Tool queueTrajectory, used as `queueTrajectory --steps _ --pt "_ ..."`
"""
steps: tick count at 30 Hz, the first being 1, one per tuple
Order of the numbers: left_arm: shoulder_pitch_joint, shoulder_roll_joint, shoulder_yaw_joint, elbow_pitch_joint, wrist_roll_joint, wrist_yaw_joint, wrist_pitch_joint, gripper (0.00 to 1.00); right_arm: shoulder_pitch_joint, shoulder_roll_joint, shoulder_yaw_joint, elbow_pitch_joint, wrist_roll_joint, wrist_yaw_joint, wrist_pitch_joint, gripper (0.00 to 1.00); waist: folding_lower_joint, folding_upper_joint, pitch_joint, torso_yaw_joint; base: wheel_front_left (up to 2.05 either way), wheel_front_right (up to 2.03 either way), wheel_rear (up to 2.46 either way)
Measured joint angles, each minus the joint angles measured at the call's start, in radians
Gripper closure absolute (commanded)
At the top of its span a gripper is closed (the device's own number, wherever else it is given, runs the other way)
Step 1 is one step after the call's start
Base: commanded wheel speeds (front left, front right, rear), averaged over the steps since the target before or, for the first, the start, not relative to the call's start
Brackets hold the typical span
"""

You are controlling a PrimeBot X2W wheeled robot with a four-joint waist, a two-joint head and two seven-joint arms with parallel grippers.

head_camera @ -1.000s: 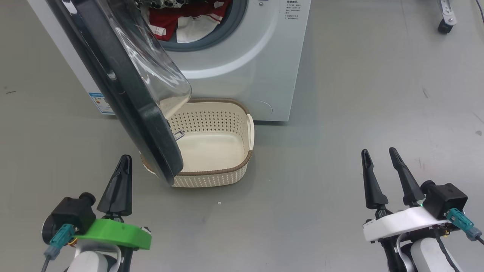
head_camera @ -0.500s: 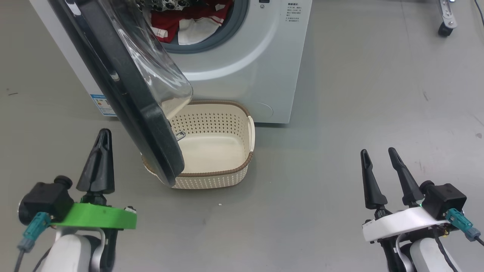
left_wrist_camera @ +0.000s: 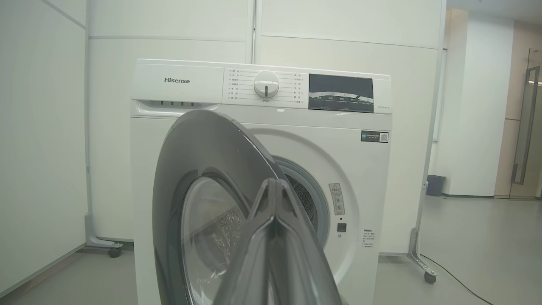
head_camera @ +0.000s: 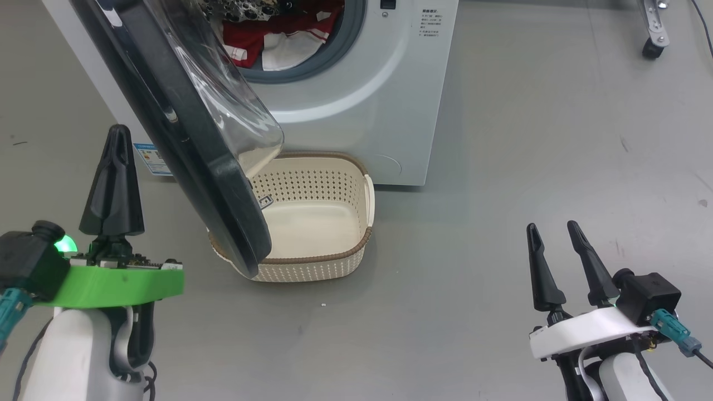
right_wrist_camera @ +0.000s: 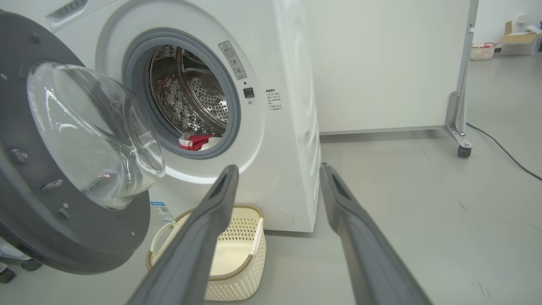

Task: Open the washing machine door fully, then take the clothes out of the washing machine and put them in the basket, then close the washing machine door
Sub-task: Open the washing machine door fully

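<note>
1 washing machine (head_camera: 356, 111) | 1 washing machine door (head_camera: 184, 145) ajar, overhanging 1 basket (head_camera: 367, 206) at machine's foot | clothes (head_camera: 278, 33): red and white, inside machine, count unclear | left gripper (head_camera: 117, 133) fingers together; right gripper (head_camera: 551, 226) fingers apart | grey floor (head_camera: 501, 139), white wall panels (left_wrist_camera: 338, 38)

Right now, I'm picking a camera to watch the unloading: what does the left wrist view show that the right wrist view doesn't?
Left wrist view, not the right: the dial and dark display on the control panel, the outer face of the washing machine door, the shut left gripper. Right wrist view, not the left: red clothes in the drum, the basket, the door's inner face, the open right gripper. Both: the white washing machine, its door swung open.
</note>
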State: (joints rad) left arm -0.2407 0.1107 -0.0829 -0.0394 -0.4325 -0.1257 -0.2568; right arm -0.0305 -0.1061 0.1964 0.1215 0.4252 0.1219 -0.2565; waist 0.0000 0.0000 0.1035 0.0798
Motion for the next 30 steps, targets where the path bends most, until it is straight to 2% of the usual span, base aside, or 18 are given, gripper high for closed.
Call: queueTrajectory --steps 17,30 --pt "-0.069 0.027 -0.105 -0.073 0.014 0.0 -0.001 1.0 0.0 0.006 0.009 0.006 -0.005 0.0 0.0 0.0 0.0 0.0 0.002 -0.018 0.0 0.0 0.0" --pt "-0.087 0.023 -0.247 -0.092 0.021 0.0 0.038 1.0 0.0 0.011 0.015 0.004 -0.005 0.0 0.0 0.0 0.0 0.0 0.02 -0.042 0.0 0.0 0.0"
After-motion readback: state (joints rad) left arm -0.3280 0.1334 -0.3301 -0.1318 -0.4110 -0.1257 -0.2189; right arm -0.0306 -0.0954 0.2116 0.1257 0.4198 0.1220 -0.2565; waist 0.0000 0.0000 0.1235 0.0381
